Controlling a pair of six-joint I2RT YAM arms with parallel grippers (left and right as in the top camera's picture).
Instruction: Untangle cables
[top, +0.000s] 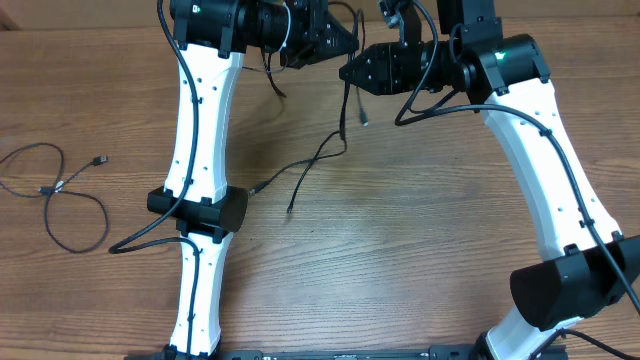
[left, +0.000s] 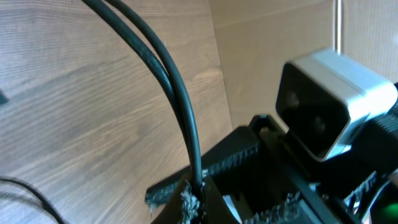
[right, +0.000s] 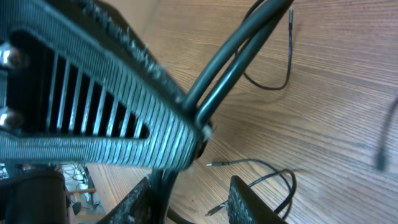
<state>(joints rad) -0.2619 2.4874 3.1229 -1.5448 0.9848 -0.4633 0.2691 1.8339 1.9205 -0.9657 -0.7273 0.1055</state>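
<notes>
Two thin black cables (left: 180, 99) run side by side into my left gripper (left: 196, 193), which is shut on them high above the table at the back centre (top: 338, 42). From there the cables (top: 330, 150) hang down and trail across the wood, with small plug ends lying loose. My right gripper (top: 350, 72) is just beside the left one. In the right wrist view its fingers (right: 249, 202) stand apart, and the held cables (right: 230, 68) pass down against its left finger. A separate cable (top: 60, 190) lies looped at the far left.
The left arm's white links (top: 200, 130) cross the table's left half, and the right arm (top: 550, 170) crosses the right half. The right wrist camera housing (left: 329, 106) sits close in front of the left gripper. A cardboard wall (left: 273, 37) stands behind.
</notes>
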